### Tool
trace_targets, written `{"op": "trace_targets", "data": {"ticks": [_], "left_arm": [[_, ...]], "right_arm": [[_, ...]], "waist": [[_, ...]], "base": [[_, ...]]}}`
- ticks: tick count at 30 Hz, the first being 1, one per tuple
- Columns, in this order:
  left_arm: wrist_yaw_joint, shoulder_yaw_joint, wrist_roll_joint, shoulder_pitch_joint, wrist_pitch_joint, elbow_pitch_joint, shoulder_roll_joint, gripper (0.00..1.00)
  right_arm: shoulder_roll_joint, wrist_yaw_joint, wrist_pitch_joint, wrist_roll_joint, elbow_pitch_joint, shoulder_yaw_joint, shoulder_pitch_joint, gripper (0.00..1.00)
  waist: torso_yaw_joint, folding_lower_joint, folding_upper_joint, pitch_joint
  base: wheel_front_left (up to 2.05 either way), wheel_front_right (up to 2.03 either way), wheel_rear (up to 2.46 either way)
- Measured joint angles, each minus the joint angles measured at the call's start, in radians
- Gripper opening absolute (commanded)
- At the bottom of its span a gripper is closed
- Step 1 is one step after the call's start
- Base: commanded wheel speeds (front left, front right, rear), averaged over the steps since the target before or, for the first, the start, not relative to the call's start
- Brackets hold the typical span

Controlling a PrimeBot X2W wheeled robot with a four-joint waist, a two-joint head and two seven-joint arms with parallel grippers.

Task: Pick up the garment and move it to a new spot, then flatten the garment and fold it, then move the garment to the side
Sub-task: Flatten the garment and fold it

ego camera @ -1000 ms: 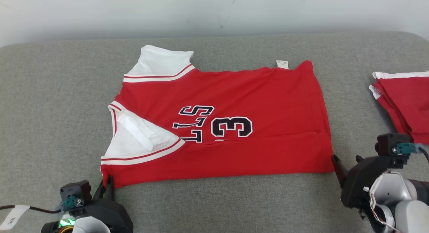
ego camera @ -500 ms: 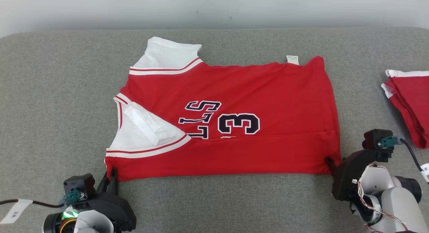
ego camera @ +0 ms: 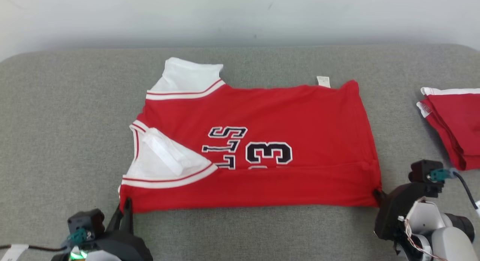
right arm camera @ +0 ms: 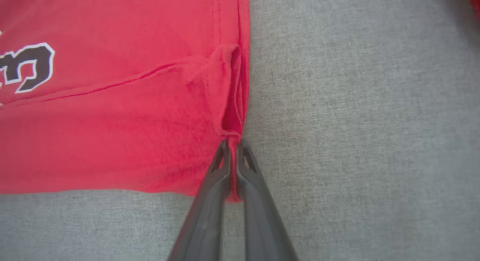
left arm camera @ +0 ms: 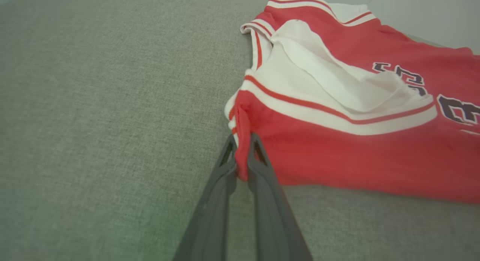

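Grey cloth covers the desk (ego camera: 56, 122) where the red jersey (ego camera: 281, 114) lies flat in the middle, its near strip already folded over. I think the next fold goes well if I lift both near corners together, level, and lay them on the far edge — no tugging. My left pincer (left arm camera: 243, 141) is squeezed tight on the near shoulder corner, my right pincer (right arm camera: 233, 144) on the near hem corner — both grip cloth. Far right sits another folded red pile (ego camera: 453, 122).

One jersey (ego camera: 300, 114), one folded red pile (ego camera: 457, 118), one grey desk (ego camera: 56, 122), two finger pairs: left fingers (left arm camera: 219, 182), right fingers (right arm camera: 213, 193)
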Motion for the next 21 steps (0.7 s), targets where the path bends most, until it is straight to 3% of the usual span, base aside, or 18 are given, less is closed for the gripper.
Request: {"op": "trace_targets", "data": {"ticks": [10,21], "left_arm": [[0.031,0.002,-0.034,0.188,0.027,-0.168,0.019,0.0],[0.079,-0.021,-0.033,0.326,0.082,-0.264,0.041,0.0]], "right_arm": [[0.0,0.0,0.095,0.03,-0.199,-0.035,0.151,0.0],[0.0,0.0,0.14,0.091,-0.246,-0.057,0.276,0.0]], "waist": [[-0.004,-0.0001,0.0,-0.045],[0.014,-0.0001,0.0,-0.065]], "base": [[0.0,0.0,0.0],[0.0,0.0,0.0]]}}
